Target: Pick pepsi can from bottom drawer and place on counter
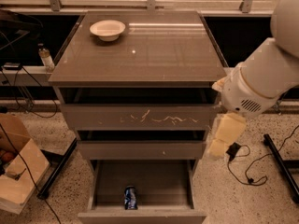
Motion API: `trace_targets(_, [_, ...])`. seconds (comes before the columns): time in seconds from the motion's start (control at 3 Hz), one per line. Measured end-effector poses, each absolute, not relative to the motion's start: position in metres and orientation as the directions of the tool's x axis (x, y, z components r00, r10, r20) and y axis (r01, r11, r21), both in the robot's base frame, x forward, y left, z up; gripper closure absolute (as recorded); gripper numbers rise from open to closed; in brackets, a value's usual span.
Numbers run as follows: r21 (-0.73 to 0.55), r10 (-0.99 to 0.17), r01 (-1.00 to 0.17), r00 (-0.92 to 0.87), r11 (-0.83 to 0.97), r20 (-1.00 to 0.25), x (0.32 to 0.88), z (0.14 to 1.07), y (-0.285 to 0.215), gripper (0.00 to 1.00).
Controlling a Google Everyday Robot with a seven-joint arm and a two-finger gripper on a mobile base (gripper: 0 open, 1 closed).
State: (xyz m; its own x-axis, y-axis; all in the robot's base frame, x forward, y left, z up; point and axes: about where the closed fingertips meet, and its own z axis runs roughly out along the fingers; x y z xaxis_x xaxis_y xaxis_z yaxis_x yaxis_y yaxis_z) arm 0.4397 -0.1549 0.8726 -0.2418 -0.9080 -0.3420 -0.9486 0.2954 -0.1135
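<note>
The pepsi can (131, 197), dark blue with white markings, lies on its side near the front of the open bottom drawer (159, 181). The counter (149, 55) is the glossy grey-brown top of the cabinet. My gripper (223, 135) is a beige part hanging below the white arm (261, 78), just off the cabinet's right side at the height of the middle drawer. It is above and to the right of the can, well apart from it, and holds nothing that I can see.
A white bowl (108, 30) sits at the counter's back left. A small white-capped bottle (46, 57) stands on a ledge to the left. A cardboard box (16, 171) lies at the lower left. Cables (245, 169) and a black bar (280, 164) lie on the floor at the right.
</note>
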Motion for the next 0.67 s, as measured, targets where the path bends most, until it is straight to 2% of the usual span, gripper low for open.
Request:
trace_targets(0.33, [-0.063,-0.876,-0.932,-0.309,0.356,-0.371,0.4444,0.8316,-0.1476,0.00])
trace_targets(0.67, [-0.065,-0.874,-0.931,-0.312,0.360,-0.373,0.4459,0.8292,-0.1470,0.00])
